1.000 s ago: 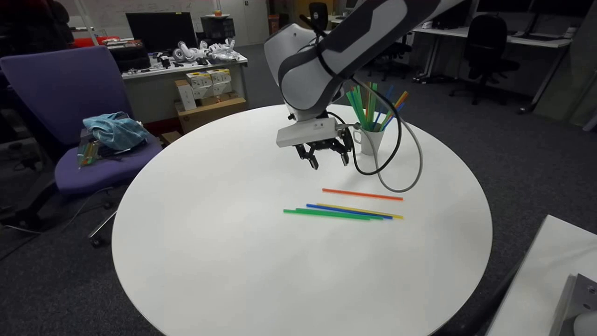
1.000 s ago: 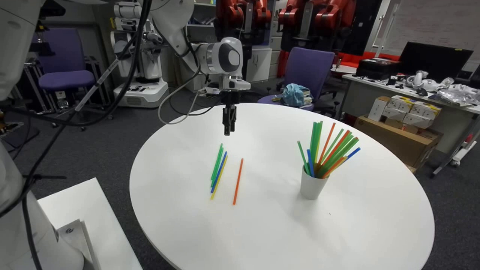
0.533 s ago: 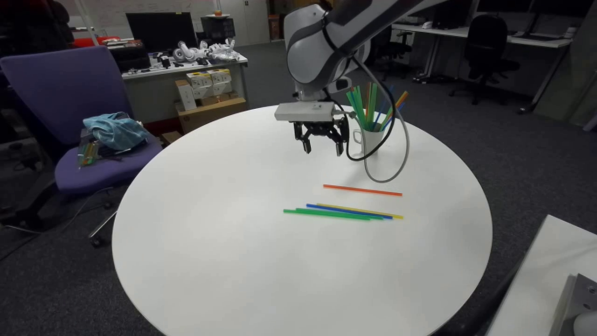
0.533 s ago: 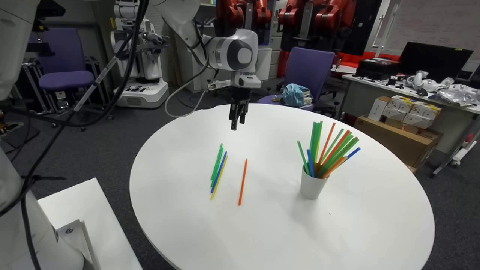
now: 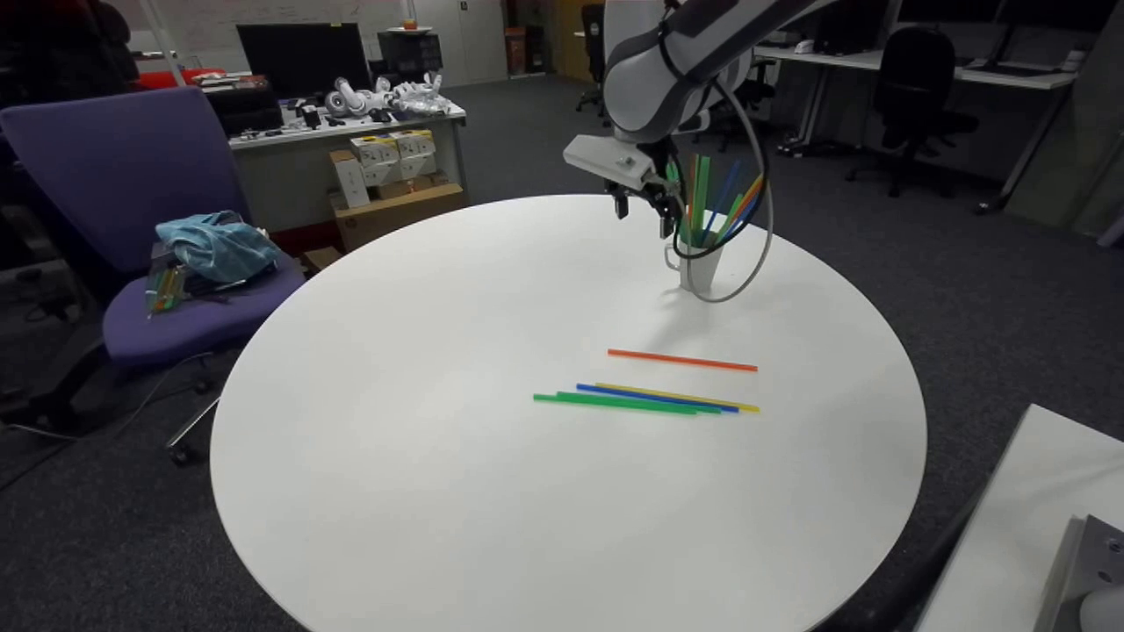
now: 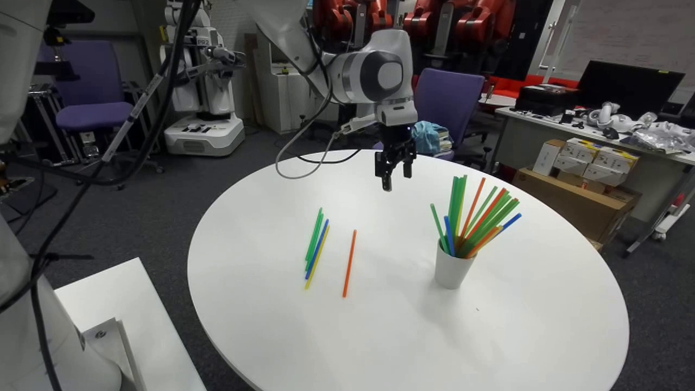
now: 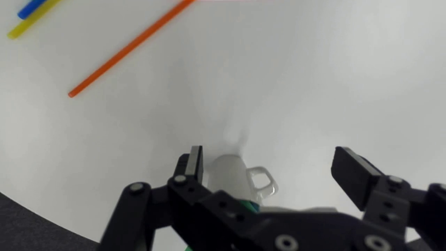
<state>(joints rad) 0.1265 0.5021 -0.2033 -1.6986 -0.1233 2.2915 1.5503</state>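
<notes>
Wrist view: my gripper hangs spread wide, holding nothing, above the round table. Nearest it I see the white mug standing, colored straws inside. Farther lie an orange straw, yellow straw, blue straw and, in both exterior views, two green straws.

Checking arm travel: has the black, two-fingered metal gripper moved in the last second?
Yes: in an exterior view, the gripper has shifted toward the white, tapered, ceramic-looking mug, which stayed put.
</notes>
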